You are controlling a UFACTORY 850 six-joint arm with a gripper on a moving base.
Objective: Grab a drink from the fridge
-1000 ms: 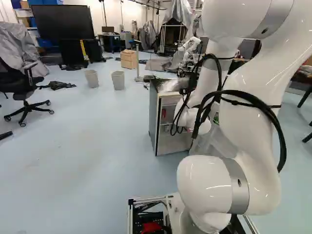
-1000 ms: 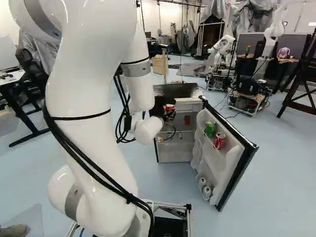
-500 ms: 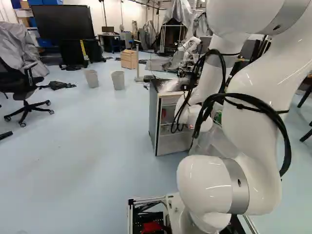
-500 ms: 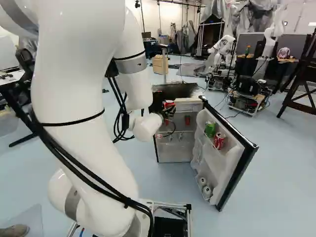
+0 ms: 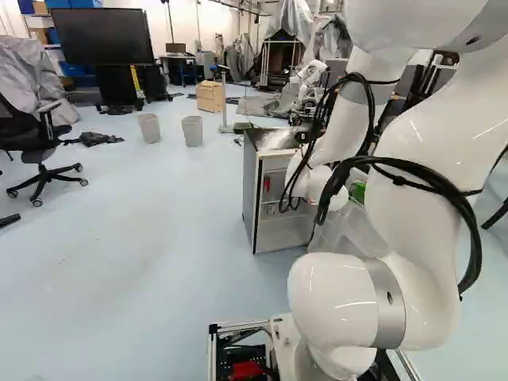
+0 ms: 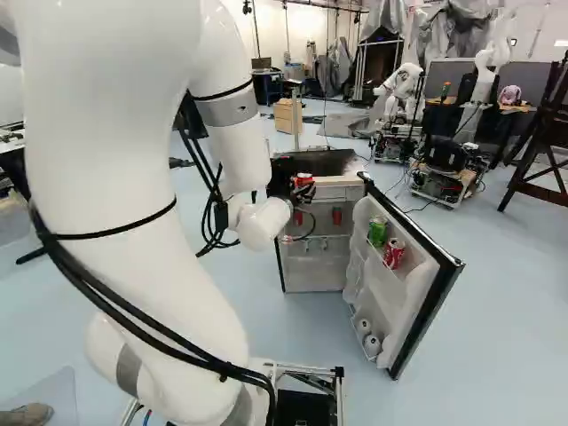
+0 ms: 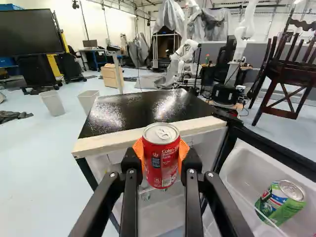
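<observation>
While the gripper (image 6: 302, 192) is in front of the fridge (image 7: 148, 111), its two black fingers are closed around a red can (image 7: 161, 170), and the orange pads (image 7: 183, 149) press it from both sides. This can stands upright in the grasp, at the front edge of the fridge's dark, shiny top, and its lid is facing up. Behind the gripper, the white arm (image 6: 124, 169) comes down from the left in the right base view.

The fridge door (image 6: 426, 293) is wide open, to the right of the body in that view. On its upper shelf a green can (image 7: 281, 201) and a second red can (image 6: 394, 253) are beside each other; on the low shelf there are two pale round things (image 6: 372, 344), which I cannot identify. Inside the body two more small red items are visible.

Farther away, in the left base view, two grey bins (image 5: 192, 131) stand near a wooden drawer unit (image 5: 209, 97). Another robot (image 6: 404, 84) is beyond the fridge.
</observation>
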